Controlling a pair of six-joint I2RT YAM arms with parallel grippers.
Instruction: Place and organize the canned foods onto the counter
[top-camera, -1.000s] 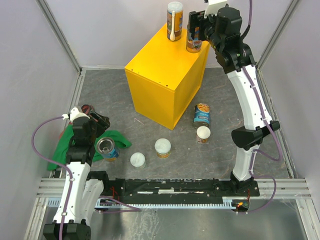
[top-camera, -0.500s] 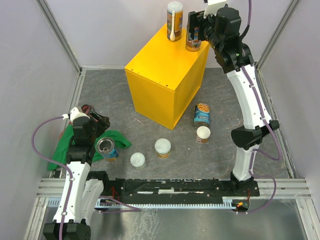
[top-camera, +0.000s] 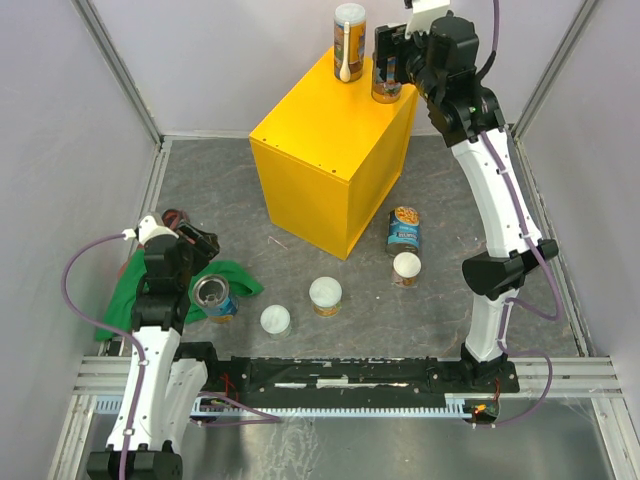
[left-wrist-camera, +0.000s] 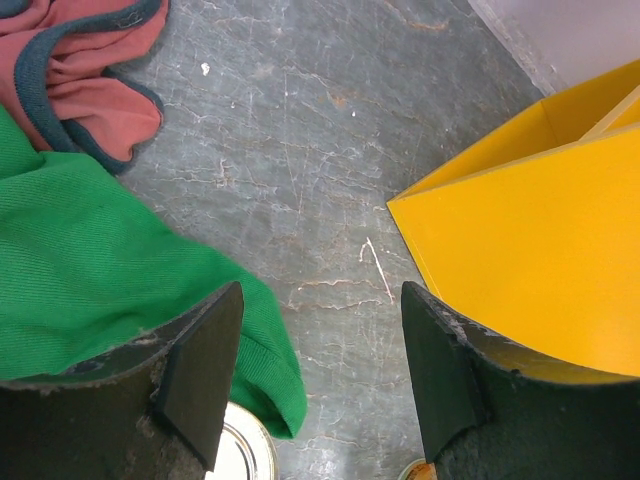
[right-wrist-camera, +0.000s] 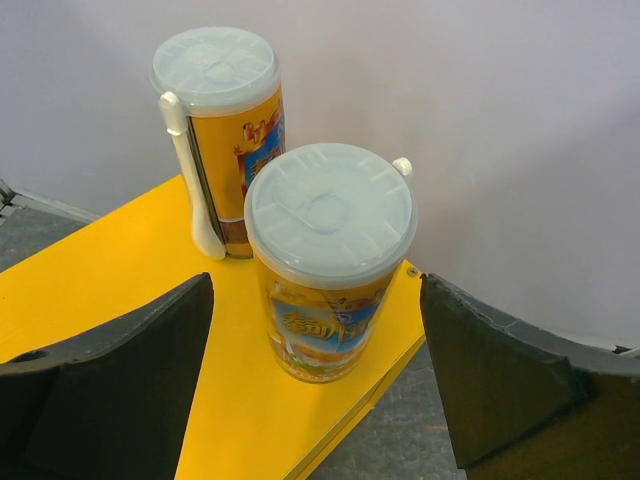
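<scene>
The yellow counter (top-camera: 330, 150) stands mid-table. Two tall orange cans stand on its far corner, one (top-camera: 349, 42) behind, one (top-camera: 386, 82) nearer. My right gripper (top-camera: 391, 58) is open around the nearer can (right-wrist-camera: 330, 260), with both fingers clear of its sides. The other tall can (right-wrist-camera: 218, 130) carries a white spoon. My left gripper (left-wrist-camera: 318, 330) is open over bare floor, beside a blue can with a silver top (top-camera: 213, 296). Another blue can (top-camera: 404, 230) lies by the counter. Three short white-lidded cans (top-camera: 406, 268) (top-camera: 325, 295) (top-camera: 275, 319) stand on the floor.
A green cloth (top-camera: 150, 290) lies under the left arm, with a red cloth (left-wrist-camera: 80, 80) past it. The counter's side (left-wrist-camera: 540, 260) is to the right of the left gripper. Grey walls enclose the table closely behind the counter.
The right gripper is still around the nearer tall can, which stays standing on the counter. The left arm has not moved.
</scene>
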